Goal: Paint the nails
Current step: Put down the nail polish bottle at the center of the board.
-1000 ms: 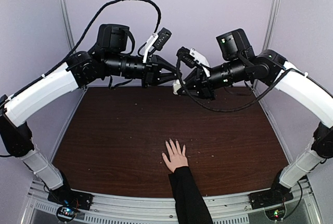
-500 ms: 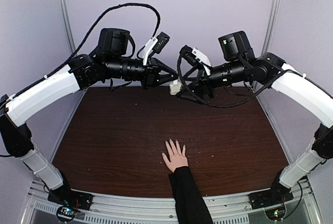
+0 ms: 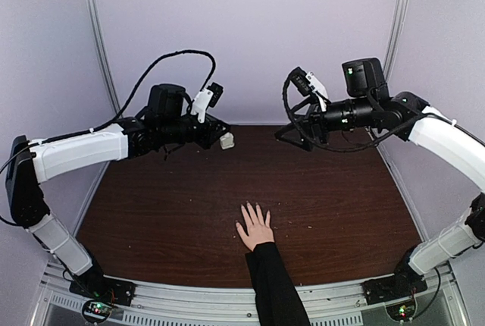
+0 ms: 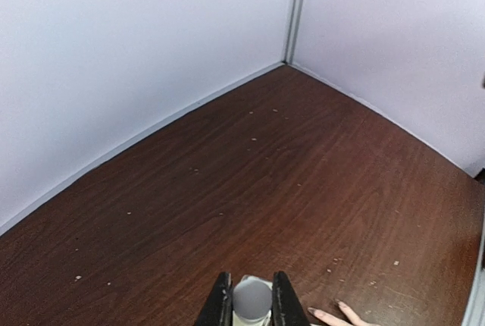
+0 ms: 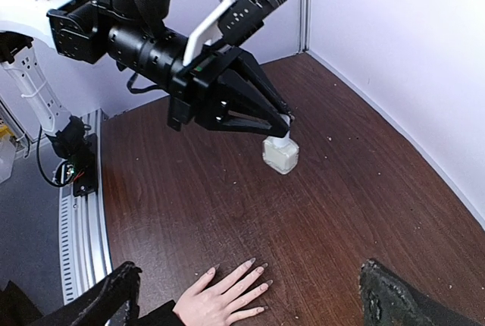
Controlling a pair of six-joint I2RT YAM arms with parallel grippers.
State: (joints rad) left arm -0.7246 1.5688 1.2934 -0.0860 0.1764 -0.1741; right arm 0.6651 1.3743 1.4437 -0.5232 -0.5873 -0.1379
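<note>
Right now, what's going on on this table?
The left end effector grips the small bottle by its white top, held above the far part of the table. The right end effector is open and empty. A human hand lies flat near the front edge, fingers spread; neither arm is near its nails.

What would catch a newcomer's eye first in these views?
A bare human hand lies flat, fingers spread, near the front edge of the table. Over the far side, the left gripper holds a small pale bottle in the air. The right gripper gapes open, empty.
</note>
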